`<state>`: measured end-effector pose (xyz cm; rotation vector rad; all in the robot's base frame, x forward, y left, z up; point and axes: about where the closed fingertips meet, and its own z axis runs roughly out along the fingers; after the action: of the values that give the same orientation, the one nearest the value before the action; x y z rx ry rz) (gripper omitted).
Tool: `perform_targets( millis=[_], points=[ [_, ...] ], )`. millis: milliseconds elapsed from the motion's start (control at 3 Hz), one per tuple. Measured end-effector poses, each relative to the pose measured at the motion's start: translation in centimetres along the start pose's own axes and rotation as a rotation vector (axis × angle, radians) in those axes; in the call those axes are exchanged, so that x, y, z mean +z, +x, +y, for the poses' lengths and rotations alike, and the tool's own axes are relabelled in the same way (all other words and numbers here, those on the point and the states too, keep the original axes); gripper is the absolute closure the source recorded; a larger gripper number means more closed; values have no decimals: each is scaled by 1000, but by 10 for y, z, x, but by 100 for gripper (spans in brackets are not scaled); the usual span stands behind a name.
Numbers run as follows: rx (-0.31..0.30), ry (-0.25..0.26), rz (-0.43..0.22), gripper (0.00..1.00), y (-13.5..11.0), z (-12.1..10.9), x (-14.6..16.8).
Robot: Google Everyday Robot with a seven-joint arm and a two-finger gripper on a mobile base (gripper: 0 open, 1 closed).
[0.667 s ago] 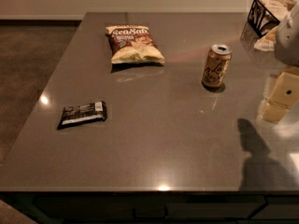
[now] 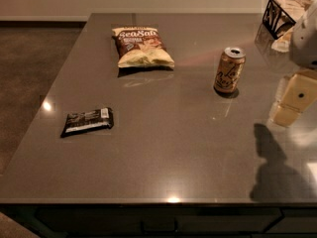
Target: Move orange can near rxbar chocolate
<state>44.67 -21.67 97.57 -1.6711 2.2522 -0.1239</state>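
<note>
The orange can point(image 2: 229, 70) stands upright on the grey table, right of centre, its silver top up and dark cursive lettering facing me. The rxbar chocolate point(image 2: 87, 121) lies flat in its black wrapper near the table's left edge, far from the can. My gripper point(image 2: 292, 100) hangs at the right edge of the view, to the right of the can and a little nearer to me, apart from it. It casts a dark shadow on the table below it.
A brown-and-cream "Sea Salt" chip bag point(image 2: 141, 45) lies at the back centre-left. A black wire basket point(image 2: 282, 15) stands at the back right corner. The grey table point(image 2: 163, 152) ends at a front edge near the bottom; floor lies to the left.
</note>
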Motion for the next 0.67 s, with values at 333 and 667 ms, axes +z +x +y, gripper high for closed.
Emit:
perform_targets(
  millis=[333, 667],
  points=[
    [149, 93, -22, 0, 3, -28, 10],
    [291, 167, -70, 0, 6, -64, 21]
  ],
)
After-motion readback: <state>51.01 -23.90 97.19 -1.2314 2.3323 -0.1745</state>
